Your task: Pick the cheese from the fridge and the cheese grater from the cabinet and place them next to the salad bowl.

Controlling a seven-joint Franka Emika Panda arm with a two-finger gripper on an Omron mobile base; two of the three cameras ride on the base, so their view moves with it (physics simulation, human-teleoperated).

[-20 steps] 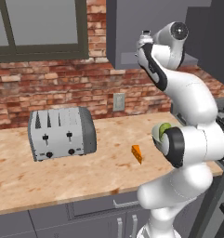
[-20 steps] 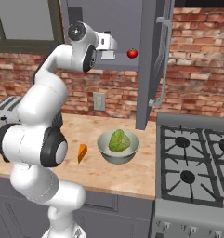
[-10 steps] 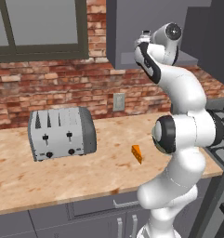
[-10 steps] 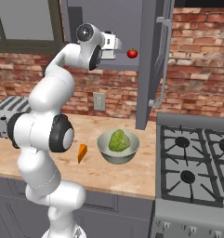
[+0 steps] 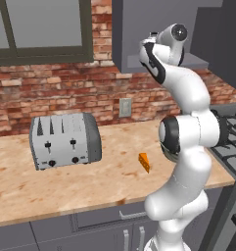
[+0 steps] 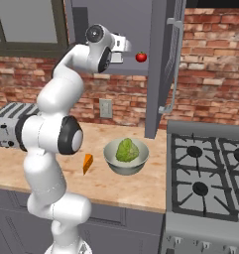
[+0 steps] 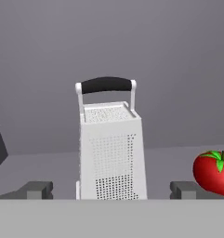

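End effector (image 7: 111,189) raised to the cabinet (image 6: 141,30) niche, fingers spread wide, seemingly clear of the cheese grater (image 7: 111,151).

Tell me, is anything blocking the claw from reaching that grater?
Nothing visible does. The open claw faces the cheese grater head-on inside the cabinet, one finger to each side. The tomato sits off to one side, clear of the path.

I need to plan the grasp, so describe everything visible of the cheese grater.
The cheese grater is a silver-grey, metal-looking box grater that tapers upward, with fine perforations on its front and top faces and a black grip on a wire loop handle. It stands upright on the grey shelf of the cabinet. A tomato lies apart to its right. The open gripper faces it, fingertips on either side, apparently not touching.
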